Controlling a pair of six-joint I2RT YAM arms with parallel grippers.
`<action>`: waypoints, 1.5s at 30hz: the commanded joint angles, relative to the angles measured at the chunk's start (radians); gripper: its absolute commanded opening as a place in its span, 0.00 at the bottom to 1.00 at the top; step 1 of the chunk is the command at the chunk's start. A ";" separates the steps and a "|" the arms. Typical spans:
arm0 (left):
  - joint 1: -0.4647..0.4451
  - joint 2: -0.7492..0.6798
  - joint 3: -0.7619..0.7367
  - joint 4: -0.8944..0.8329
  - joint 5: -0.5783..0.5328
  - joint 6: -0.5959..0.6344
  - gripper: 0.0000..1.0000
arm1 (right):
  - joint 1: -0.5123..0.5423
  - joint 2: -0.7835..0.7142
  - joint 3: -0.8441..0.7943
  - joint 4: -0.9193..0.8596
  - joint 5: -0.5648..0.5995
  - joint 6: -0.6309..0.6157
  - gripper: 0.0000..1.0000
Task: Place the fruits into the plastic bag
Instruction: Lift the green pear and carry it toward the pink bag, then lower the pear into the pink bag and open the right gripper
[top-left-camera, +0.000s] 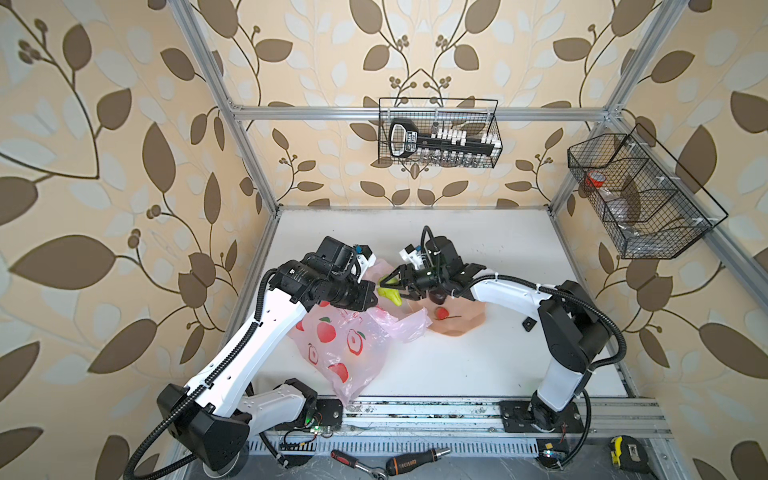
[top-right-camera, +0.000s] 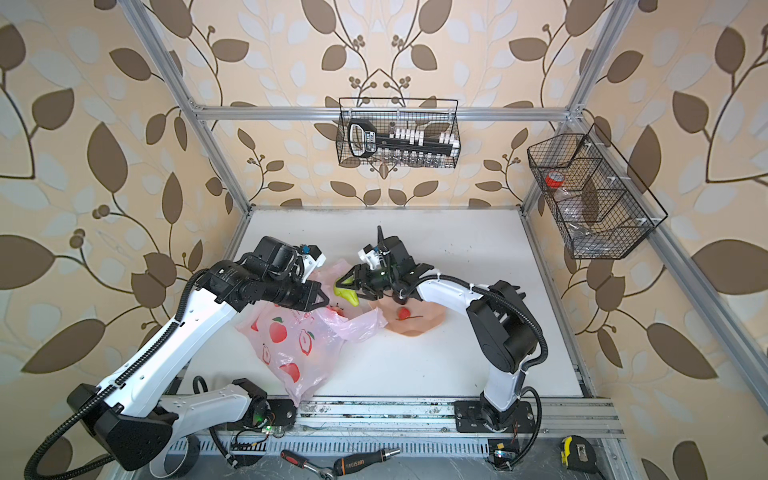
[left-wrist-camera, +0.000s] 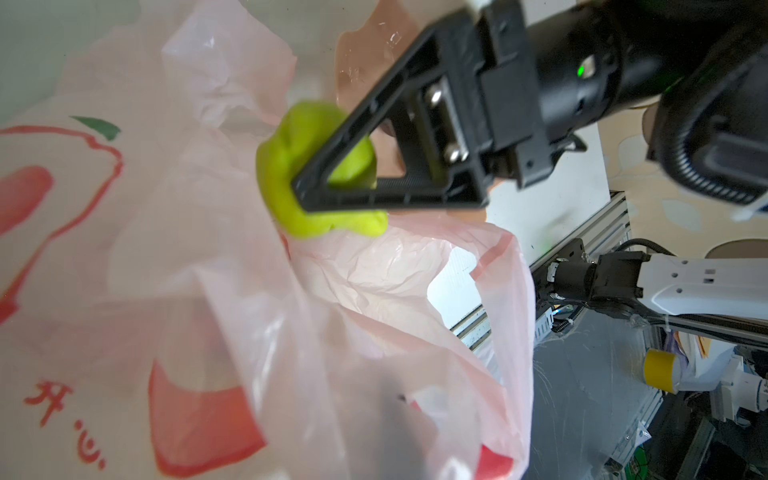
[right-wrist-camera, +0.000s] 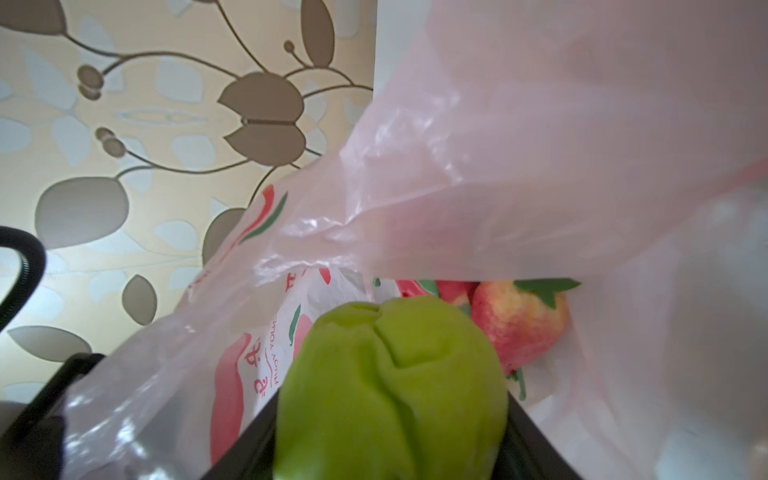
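Bell pepper in right gripper, at bag mouth

On my screen the plastic bag is pale translucent pink, printed with red apples that have small green leaves. The bell pepper is bright yellow-green. The red fruit has a yellow blush and dark green leaves. The bowl is peach-coloured and the strawberry is red. The wallpaper is cream with brown and pale grey leaves. The table is white.
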 joint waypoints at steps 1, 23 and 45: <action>0.004 0.003 0.043 0.004 -0.024 0.019 0.00 | 0.057 0.033 0.031 0.087 -0.021 0.075 0.47; 0.004 0.031 0.064 0.011 -0.040 0.043 0.00 | 0.224 0.156 0.093 0.187 -0.134 0.166 0.90; 0.006 0.009 0.041 0.002 -0.070 0.046 0.00 | 0.092 -0.029 0.019 -0.063 -0.063 -0.006 1.00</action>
